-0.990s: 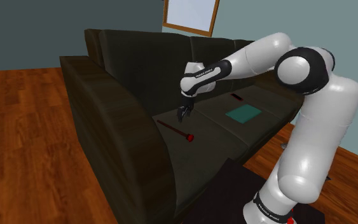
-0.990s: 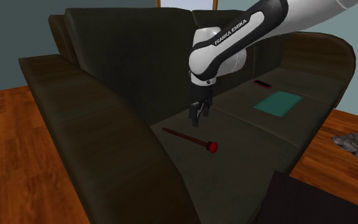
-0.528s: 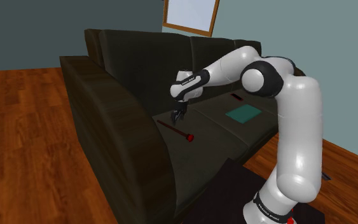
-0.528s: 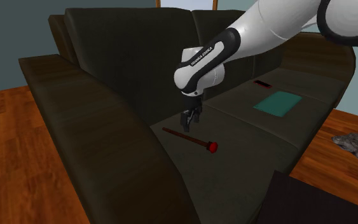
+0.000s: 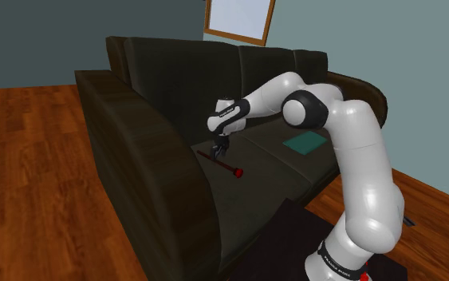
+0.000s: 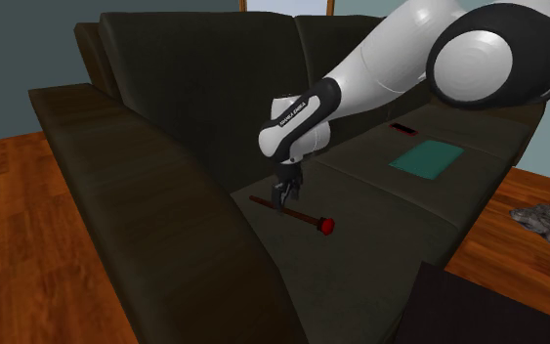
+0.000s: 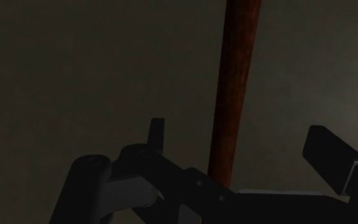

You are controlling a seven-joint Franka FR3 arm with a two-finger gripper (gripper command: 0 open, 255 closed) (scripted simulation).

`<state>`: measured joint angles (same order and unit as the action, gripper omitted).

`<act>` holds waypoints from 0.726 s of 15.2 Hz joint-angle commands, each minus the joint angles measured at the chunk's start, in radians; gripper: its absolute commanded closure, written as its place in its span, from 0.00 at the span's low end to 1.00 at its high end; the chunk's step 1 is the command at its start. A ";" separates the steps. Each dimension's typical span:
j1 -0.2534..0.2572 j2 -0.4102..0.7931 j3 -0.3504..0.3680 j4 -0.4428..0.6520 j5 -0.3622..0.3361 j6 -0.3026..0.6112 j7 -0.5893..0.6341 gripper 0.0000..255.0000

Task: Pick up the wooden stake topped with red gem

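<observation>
Here, at the grasp step: straddling the red-tipped brown stake [image 6: 300, 217] on the sofa [image 6: 380, 200] with end effector [image 6: 281, 198] spread wide, next probably closing on its shaft.

Reddish-brown stake [image 6: 303, 217], red gem [image 6: 327, 228], dark sofa [image 6: 155, 166], teal pad [image 6: 426, 157].

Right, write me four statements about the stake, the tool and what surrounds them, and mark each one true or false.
1. The stake lies flat on the seat of the dark sofa. True.
2. The tool is shut on the red gem. False: it is open, the shaft runs between its fingers, and the gem lies clear of them.
3. A flat teal pad lies on the sofa seat, apart from the stake. True.
4. The floor is grey tile. False: it is reddish wooden boards.
</observation>
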<state>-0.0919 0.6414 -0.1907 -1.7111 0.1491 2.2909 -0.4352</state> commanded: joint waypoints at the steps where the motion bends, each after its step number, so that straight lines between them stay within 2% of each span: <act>1: -0.003 0.022 0.003 0.006 0.004 0.016 -0.003 0.00; 4: -0.005 0.037 0.006 0.007 0.007 0.030 -0.005 0.00; 5: -0.004 0.037 0.006 0.009 0.007 0.028 -0.003 1.00; 11: -0.004 0.036 0.006 0.008 0.007 0.028 -0.003 1.00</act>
<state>-0.0959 0.6773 -0.1851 -1.7032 0.1558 2.3190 -0.4385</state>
